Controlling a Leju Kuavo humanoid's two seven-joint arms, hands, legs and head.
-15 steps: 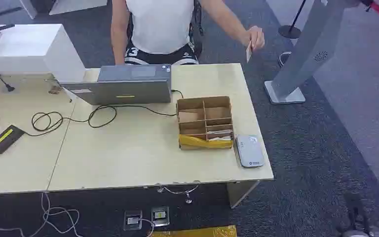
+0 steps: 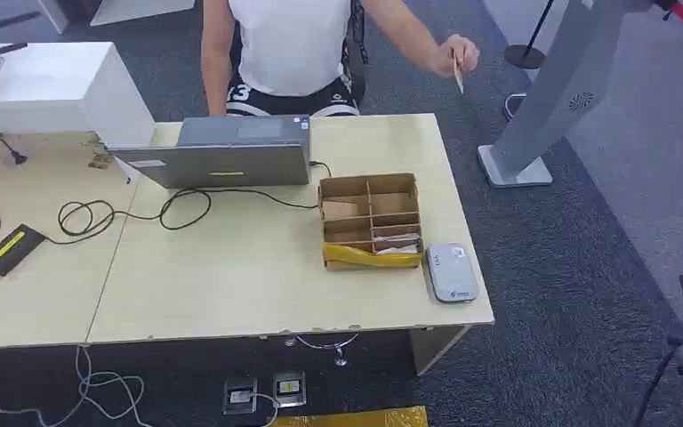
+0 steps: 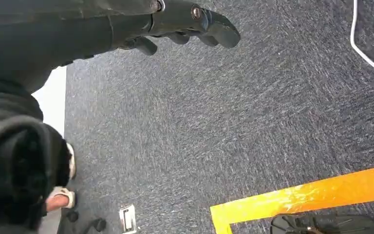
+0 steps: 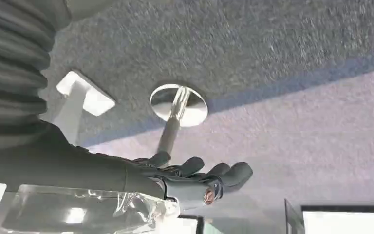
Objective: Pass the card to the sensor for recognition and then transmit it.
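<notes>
Pale wood table (image 2: 231, 285) showing against dark blue-grey carpet (image 2: 569, 267); brown box (image 2: 369, 213), yellow front; sensor (image 2: 450, 272) showing light grey.

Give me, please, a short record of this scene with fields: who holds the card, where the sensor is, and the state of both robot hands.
card: held up by the person's hand beyond the table's far right corner; card hangs below it
sensor: grey reader on the table, near right corner, beside the cardboard box
left hand: holds nothing, over carpet
right hand: fingers apart, holds nothing
task stage: card not yet received
</notes>
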